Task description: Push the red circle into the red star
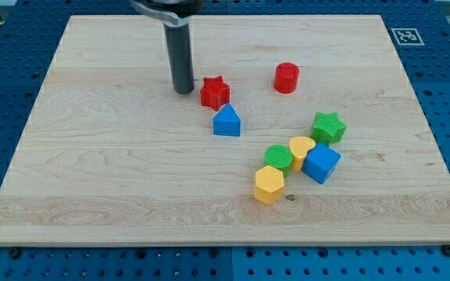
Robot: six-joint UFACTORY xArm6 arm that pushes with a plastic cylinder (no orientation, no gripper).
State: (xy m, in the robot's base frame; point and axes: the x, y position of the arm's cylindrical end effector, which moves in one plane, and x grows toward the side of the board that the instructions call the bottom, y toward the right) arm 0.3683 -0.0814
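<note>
Altogether eight blocks sit on the wooden surface (92, 195): two red, two blue, two green, two yellow. My tip (183, 90) is a plain rod that holds nothing and stands just left of the red star (215, 92), apparently not touching. The red circle (286, 78) lies to the star's right, apart from it.

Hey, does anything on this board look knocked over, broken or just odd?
Nothing stands out. All the blocks sit flat and whole on the wooden board. My tip rests just to the view's left of the red star, with the red circle apart on its right.
</note>
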